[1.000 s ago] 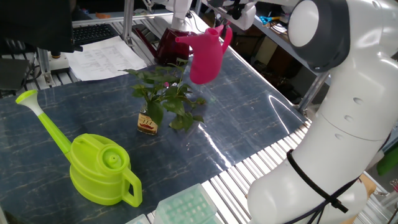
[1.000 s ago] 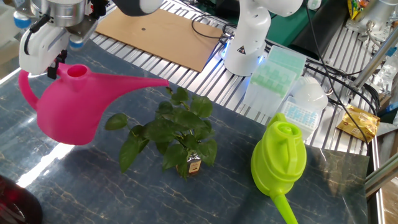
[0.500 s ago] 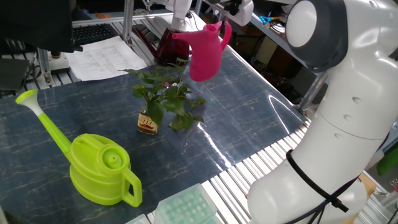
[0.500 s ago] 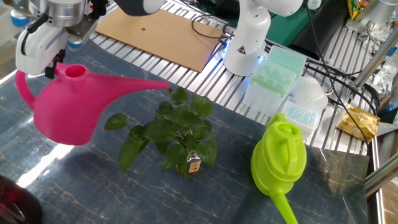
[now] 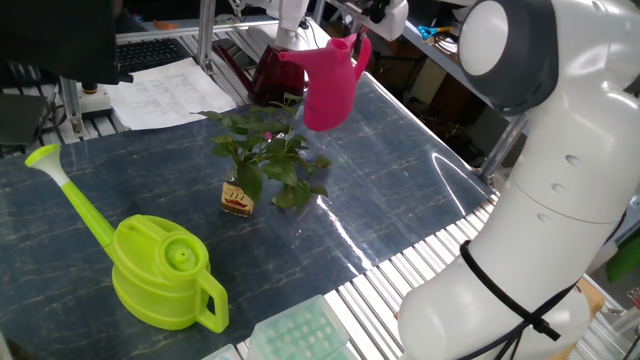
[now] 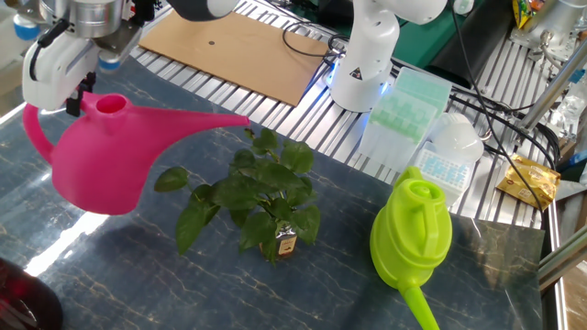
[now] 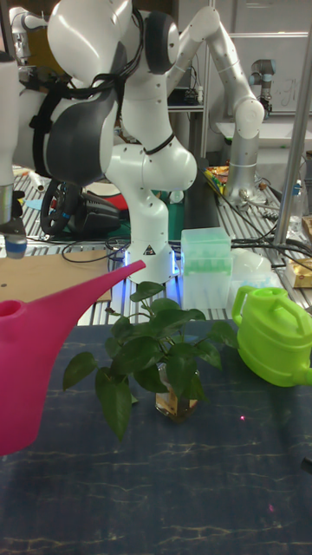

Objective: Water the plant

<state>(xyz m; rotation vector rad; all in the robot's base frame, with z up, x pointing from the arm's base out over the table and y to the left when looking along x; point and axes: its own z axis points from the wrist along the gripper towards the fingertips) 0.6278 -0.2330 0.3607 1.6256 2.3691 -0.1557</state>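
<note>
Pink can (image 6: 96, 151) held aloft by the jaws (image 6: 78, 92), closed on its handle, spout tip above the plant (image 6: 252, 197) at mid-bench (image 6: 138, 275). Risk: the spout reaches the leaves' 12 o'clock edge (not the bottle), so tipping now may spill behind; a low sweep may topple the sprig. Arm reaches down from above, wrist near vertical.

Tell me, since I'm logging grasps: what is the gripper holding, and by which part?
The gripper holds the pink watering can off the table, gripping it at the top of the handle beside the fill opening, with the spout pointing toward the plant.
</note>
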